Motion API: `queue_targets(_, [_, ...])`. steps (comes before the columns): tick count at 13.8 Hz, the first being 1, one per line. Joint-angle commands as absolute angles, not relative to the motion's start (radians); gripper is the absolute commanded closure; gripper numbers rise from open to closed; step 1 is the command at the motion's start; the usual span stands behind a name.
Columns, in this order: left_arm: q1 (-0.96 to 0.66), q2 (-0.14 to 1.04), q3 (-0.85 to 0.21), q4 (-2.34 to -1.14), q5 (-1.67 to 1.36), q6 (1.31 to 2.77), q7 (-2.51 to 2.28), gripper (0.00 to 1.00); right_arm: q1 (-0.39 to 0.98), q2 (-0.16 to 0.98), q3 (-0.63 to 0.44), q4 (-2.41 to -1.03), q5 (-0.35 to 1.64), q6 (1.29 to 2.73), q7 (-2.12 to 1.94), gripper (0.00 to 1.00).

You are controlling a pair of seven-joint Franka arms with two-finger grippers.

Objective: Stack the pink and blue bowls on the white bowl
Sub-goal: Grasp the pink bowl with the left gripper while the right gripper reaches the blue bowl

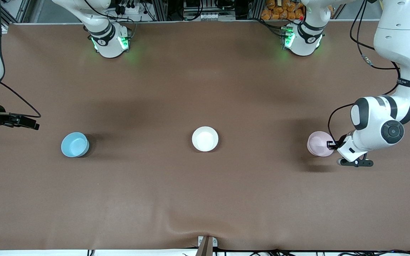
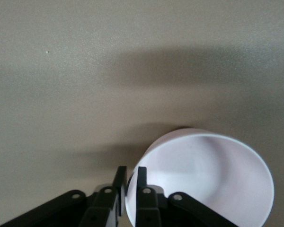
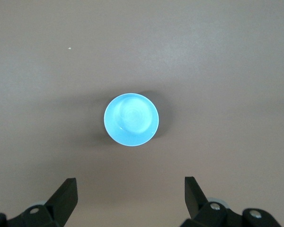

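Note:
The pale pink bowl [image 1: 319,143] is toward the left arm's end of the table. My left gripper [image 1: 330,144] is shut on its rim, one finger inside the bowl and one outside, as the left wrist view shows [image 2: 130,172] with the pink bowl [image 2: 208,175]. The white bowl [image 1: 205,138] stands upright at the table's middle. The light blue bowl [image 1: 74,144] stands upright toward the right arm's end. My right gripper [image 3: 131,187] is open and empty, high above the table beside the blue bowl [image 3: 131,119]; it also shows in the front view [image 1: 30,124].
The brown table cover [image 1: 205,199] has a small wrinkle at the edge nearest the front camera. Both arm bases [image 1: 109,42] [image 1: 301,40] stand along the table's farthest edge. Cables hang from the left arm above the pink bowl.

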State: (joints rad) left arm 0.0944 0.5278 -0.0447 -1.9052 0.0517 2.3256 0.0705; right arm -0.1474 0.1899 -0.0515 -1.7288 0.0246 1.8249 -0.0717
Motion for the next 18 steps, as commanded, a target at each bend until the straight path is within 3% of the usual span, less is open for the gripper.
queue_targets(1, [0.095, 0.508, -0.054, -1.913, 0.051, 2.335, 0.071, 1.00, -0.166, 0.199, -0.038, -1.773, 0.015, 1.893, -0.080, 0.00])
queue_targets(6, [0.081, 0.488, -0.144, -1.791, -0.018, 2.183, -0.035, 1.00, -0.187, 0.276, -0.038, -1.816, 0.017, 1.999, -0.080, 0.00])
queue_targets(10, [0.040, 0.517, -0.248, -1.700, -0.064, 2.154, -0.179, 1.00, -0.199, 0.346, -0.038, -1.861, 0.020, 2.089, -0.080, 0.00])
queue_targets(18, [-0.219, 0.535, -0.250, -1.593, -0.081, 2.128, -0.491, 1.00, -0.210, 0.463, -0.038, -1.899, 0.026, 2.178, -0.067, 0.00])
